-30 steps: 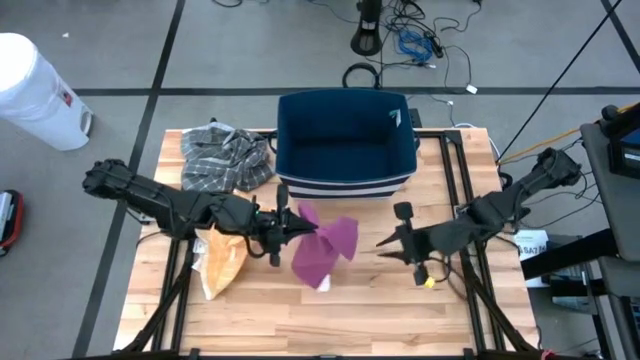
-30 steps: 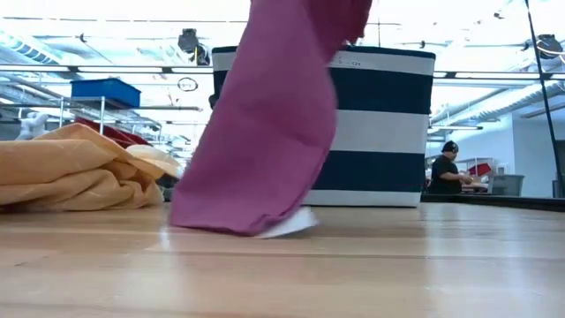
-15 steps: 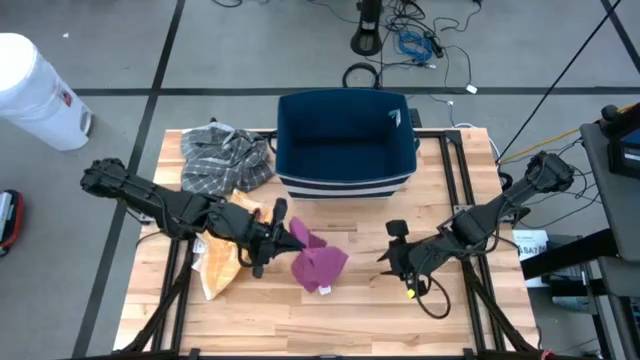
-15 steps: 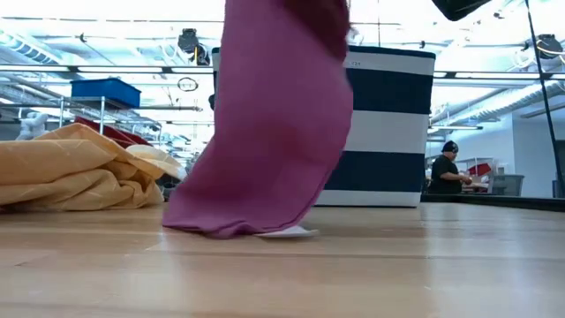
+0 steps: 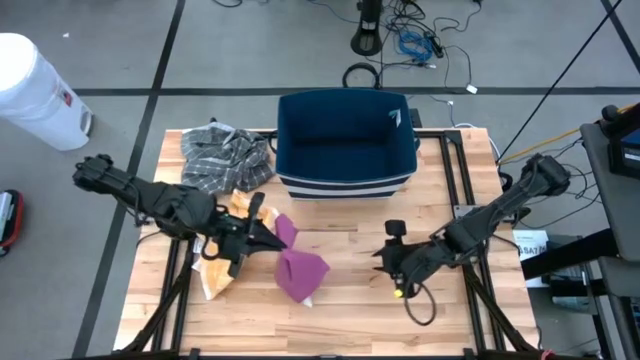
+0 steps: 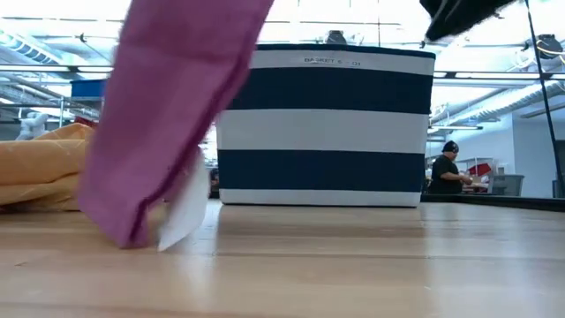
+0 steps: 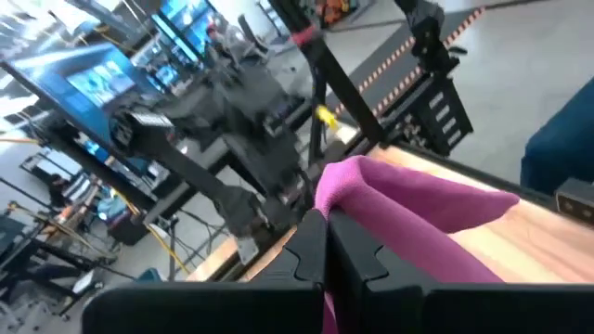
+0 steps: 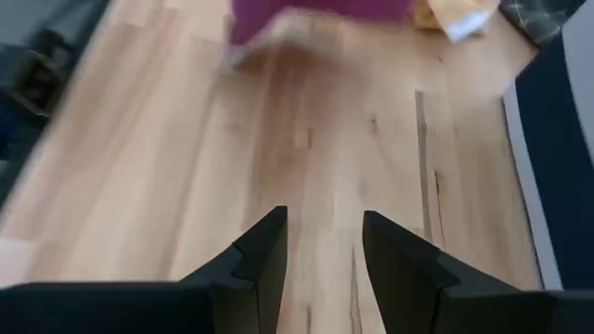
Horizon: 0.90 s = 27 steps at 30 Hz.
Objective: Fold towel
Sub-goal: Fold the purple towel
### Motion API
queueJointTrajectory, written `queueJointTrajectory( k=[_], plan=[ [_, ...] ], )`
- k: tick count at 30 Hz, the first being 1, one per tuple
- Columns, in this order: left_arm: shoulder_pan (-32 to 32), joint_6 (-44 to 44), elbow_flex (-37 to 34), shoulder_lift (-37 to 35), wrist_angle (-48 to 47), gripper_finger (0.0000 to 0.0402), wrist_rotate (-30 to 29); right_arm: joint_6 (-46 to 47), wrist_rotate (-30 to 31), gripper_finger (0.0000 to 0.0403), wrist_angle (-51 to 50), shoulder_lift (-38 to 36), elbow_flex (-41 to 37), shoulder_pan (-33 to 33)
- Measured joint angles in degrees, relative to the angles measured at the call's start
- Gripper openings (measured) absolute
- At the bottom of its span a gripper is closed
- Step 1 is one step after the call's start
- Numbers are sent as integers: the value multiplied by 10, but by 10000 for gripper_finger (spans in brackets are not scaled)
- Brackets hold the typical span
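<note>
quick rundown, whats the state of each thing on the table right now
purple towel: bunched, lifted at one end, lower end on the table
left claw: shut on purple towel
right claw: open, empty, above bare wood
yellow cloth: crumpled, lying loose
plaid cloth: crumpled beside basket
striped basket: upright, looks empty

Overhead looking straight down, low level at tabletop, both sharing the striped bin (image 5: pixel 345 150), wrists close-up

A robotics lab: floor cables (image 5: pixel 415 40), monitors (image 7: pixel 107 79), overhead ducting (image 6: pixel 494 84).
</note>
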Motion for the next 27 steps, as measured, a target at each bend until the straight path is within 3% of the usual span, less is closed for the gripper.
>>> queueJointTrajectory(
  k=[8, 13, 19, 27],
  plan=[
    [8, -4, 0, 3, -1, 1, -20, -25, 8, 128, 222, 97, -58, -27],
    [37, -23, 0, 14, 7, 1, 8, -42, 9, 128, 302, 158, -59, -32],
    [92, -27, 0, 87, 4, 1, 20, -29, 1, 128, 322, 196, -59, -33],
    [162, -15, 0, 228, 67, 12, 64, 44, -39, 128, 276, 174, -59, 6]
  ],
)
